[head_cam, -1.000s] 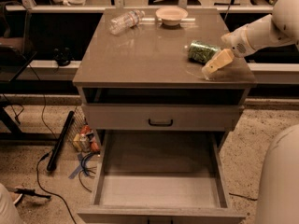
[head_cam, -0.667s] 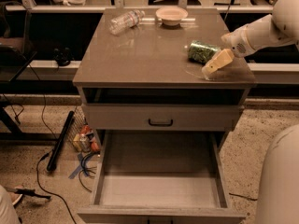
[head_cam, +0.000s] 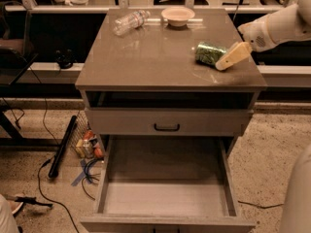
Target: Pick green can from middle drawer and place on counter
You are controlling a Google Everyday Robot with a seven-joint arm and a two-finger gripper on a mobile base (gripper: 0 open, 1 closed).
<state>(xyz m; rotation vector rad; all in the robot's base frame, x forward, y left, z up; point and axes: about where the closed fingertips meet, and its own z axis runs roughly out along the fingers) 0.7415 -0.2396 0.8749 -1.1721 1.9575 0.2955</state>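
The green can (head_cam: 209,53) lies on its side on the right part of the counter (head_cam: 150,62). My gripper (head_cam: 225,60) hangs at the end of the white arm that reaches in from the upper right, right against the can's right end and low over the counter. The middle drawer (head_cam: 165,193) is pulled out below the cabinet front and its grey floor is bare.
A clear plastic bottle (head_cam: 130,21) lies at the counter's back left, with a pale bowl (head_cam: 178,16) at the back middle. A shut drawer front with a black handle (head_cam: 166,127) sits above the open drawer. Clutter, cables and a black bar (head_cam: 62,147) lie on the floor at left.
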